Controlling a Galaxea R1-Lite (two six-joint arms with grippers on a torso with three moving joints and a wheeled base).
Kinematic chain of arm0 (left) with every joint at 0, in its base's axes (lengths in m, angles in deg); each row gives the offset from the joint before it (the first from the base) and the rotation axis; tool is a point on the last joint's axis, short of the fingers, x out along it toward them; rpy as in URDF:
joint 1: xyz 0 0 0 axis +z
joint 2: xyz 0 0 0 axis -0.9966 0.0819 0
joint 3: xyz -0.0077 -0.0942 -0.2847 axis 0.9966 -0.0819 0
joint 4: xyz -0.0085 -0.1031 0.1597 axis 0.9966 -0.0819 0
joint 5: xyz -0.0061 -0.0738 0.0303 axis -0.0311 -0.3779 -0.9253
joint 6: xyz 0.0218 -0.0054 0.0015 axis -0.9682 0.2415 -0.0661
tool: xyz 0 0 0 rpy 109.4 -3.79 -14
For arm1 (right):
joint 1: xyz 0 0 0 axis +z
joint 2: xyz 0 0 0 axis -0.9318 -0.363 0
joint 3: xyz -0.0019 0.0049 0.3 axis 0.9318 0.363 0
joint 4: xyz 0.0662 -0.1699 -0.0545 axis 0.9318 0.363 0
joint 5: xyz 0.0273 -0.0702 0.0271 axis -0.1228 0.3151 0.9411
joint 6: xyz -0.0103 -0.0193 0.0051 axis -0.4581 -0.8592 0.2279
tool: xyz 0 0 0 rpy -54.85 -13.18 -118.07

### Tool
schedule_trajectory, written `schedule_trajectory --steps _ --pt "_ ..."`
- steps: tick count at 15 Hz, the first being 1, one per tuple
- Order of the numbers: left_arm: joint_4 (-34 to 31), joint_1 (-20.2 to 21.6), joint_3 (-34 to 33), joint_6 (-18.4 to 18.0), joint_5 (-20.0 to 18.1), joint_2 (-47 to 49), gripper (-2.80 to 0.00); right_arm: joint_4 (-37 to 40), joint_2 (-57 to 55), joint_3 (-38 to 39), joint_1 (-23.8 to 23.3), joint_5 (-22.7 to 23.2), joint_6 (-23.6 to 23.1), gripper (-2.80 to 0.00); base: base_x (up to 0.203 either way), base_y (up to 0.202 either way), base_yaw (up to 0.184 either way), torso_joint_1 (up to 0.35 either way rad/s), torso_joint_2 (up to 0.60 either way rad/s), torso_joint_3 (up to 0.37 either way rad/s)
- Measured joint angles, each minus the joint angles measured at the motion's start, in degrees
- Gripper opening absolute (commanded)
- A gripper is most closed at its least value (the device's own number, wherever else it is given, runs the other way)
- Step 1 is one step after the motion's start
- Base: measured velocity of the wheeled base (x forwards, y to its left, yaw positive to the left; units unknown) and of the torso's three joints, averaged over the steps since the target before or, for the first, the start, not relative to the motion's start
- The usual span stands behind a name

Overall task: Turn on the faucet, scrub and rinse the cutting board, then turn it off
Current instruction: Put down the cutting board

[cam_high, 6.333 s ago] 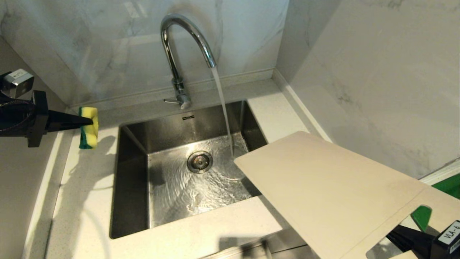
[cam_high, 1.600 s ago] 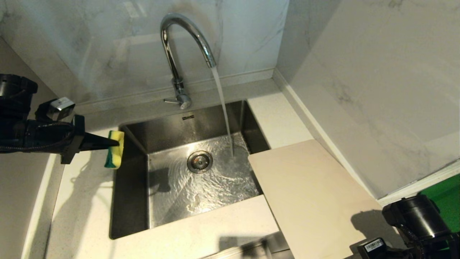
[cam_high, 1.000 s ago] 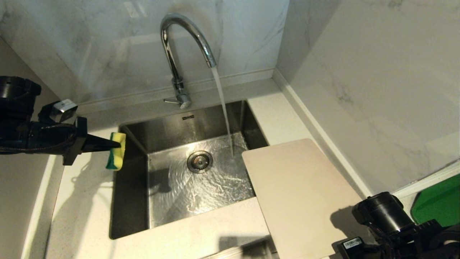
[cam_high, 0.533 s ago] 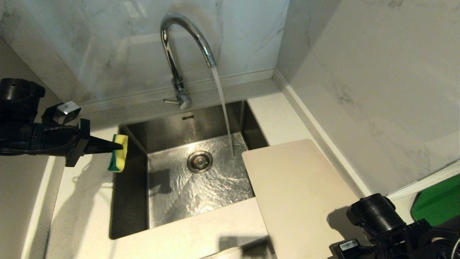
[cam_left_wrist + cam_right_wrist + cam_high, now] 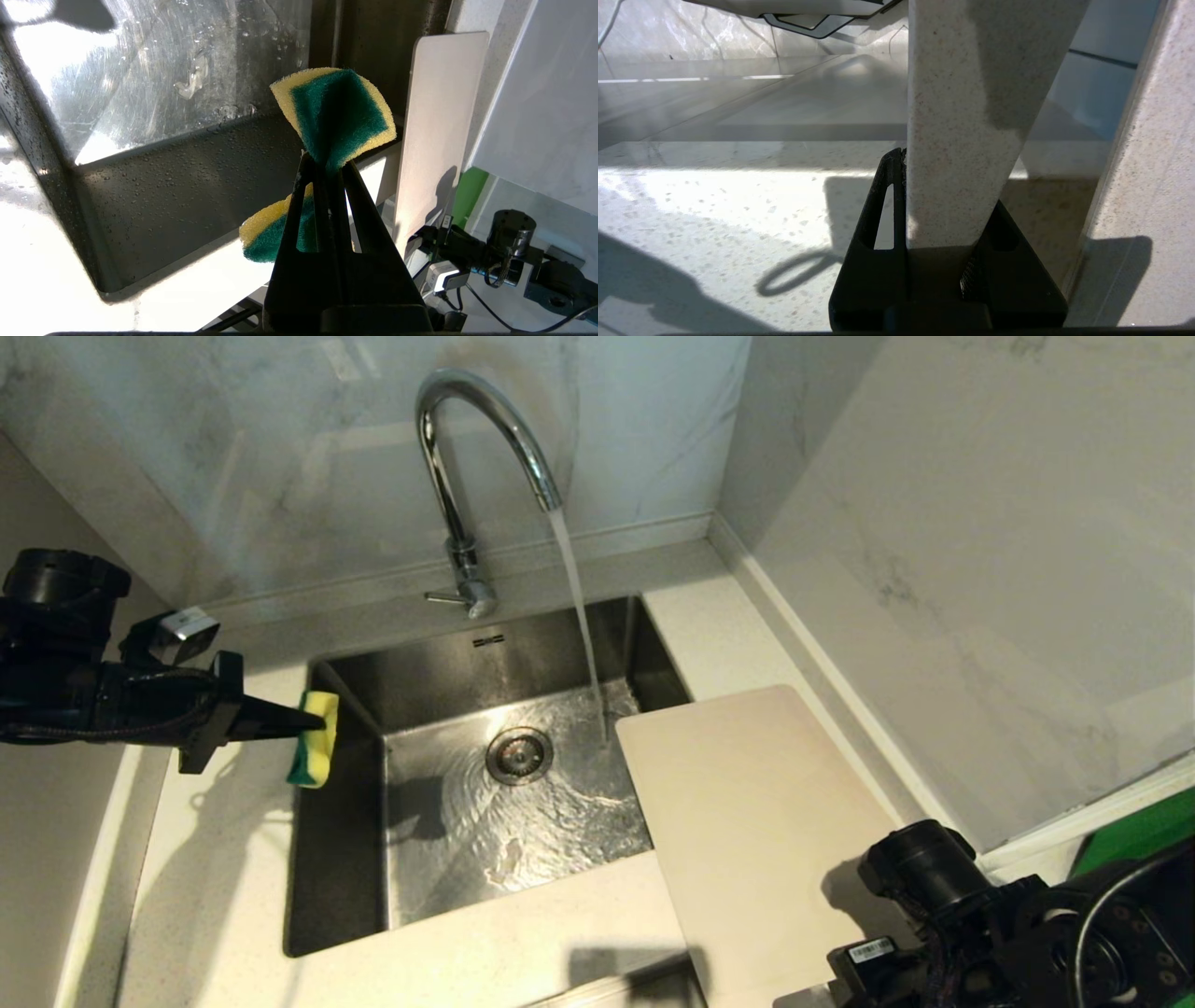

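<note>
The head view looks steeply down from above onto the sink [image 5: 336, 859], the faucet [image 5: 467, 476] at 12 o'clock. The left wrist view sits close behind the left tool [image 5: 327, 163], facing across the basin. The right wrist view hugs the desk [image 5: 714, 210]. Head and left wrist views share the cutting board [image 5: 747, 821].

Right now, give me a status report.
Left gripper shut on sponge. Right gripper shut on cutting board at sink's edge. Faucet running; nothing blocking.

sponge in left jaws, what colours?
Yellow foam with a green scrub face, sponge; clearest in left wrist view.
</note>
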Motion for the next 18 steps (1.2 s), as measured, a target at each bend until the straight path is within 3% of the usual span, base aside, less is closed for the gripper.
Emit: schedule_trajectory --steps 18 --pt "0.20 0.02 0.06 -0.05 0.08 1.15 -2.80 -0.16 -8.12 -2.83 1.49 1.06 0.72 -2.80 0.000 0.000 0.000 0.000 0.00 0.000"
